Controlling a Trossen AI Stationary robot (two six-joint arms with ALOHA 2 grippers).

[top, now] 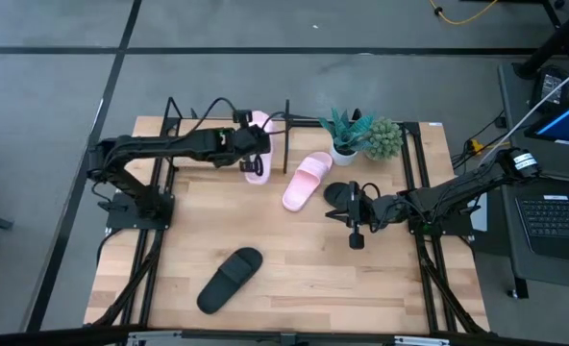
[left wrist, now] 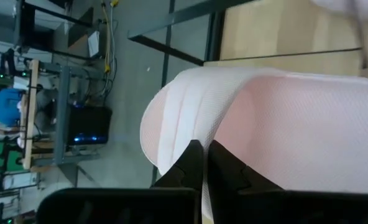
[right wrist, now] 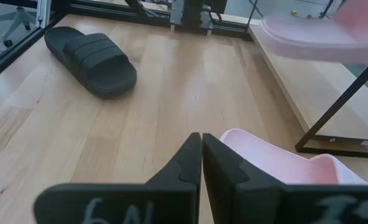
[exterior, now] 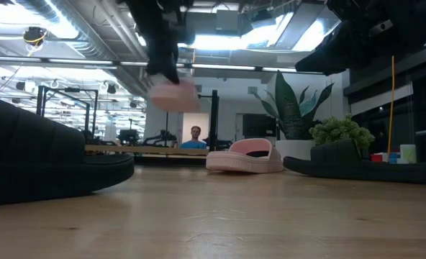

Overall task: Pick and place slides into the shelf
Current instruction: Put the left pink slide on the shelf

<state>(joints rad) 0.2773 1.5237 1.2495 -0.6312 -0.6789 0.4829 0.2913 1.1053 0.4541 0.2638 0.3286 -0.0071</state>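
Note:
My left gripper (top: 253, 142) is shut on a light pink slide (top: 257, 165) and holds it up over the black rod shelf (top: 286, 135) at the table's far edge. In the low view this slide (exterior: 173, 93) hangs well above the table. The second pink slide (top: 307, 180) lies sole-down on the table, right of the shelf. One black slide (top: 231, 279) lies near the front edge and another (top: 340, 192) lies by the plants. My right gripper (top: 337, 213) is shut, touches nothing, and hovers beside the second pink slide (right wrist: 277, 163). My left gripper pinches the pink slide between its two fingers (left wrist: 187, 163) where the ribbed strap (left wrist: 178, 115) meets the smooth pink part (left wrist: 296, 130); which layer it has, I cannot tell. The slide is lifted clear of the table and the shelf.
Two potted plants (top: 347, 133) (top: 383, 137) stand at the far edge, right of the shelf. Black side rails (top: 421, 173) run along both sides of the table. The shelf's wooden base (right wrist: 308, 93) lies under the held slide. Bare wood lies between the slides in the middle.

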